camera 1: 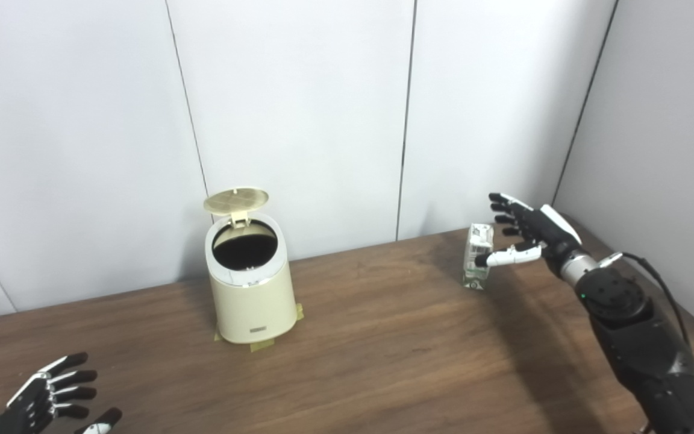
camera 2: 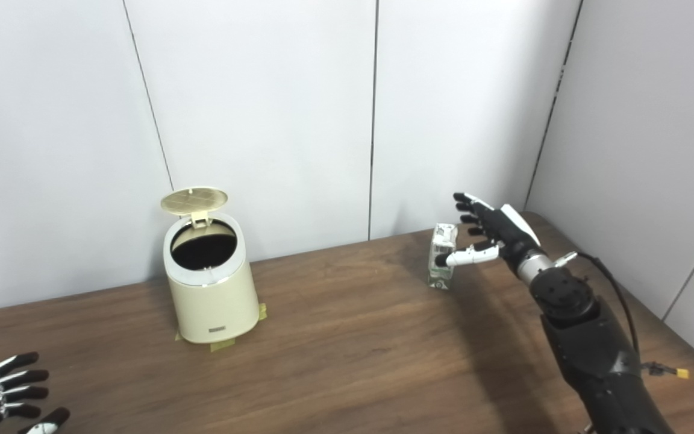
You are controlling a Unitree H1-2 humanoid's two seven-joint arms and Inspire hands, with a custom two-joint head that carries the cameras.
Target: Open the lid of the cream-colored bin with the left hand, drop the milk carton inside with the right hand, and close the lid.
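On your surface (camera 1: 383, 337): cream bin (camera 1: 253, 295), lid (camera 1: 236, 200) raised; milk carton (camera 1: 478, 256) upright beside your spread, empty right hand (camera 1: 525, 232); left hand (camera 1: 52, 398) spread, empty.

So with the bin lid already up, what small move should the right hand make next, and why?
Probably close the right hand around the small white milk carton. Its fingers are spread beside the upright carton without gripping it, while the round cream-coloured bin already stands open, its lid tipped back, and the left hand waits low.
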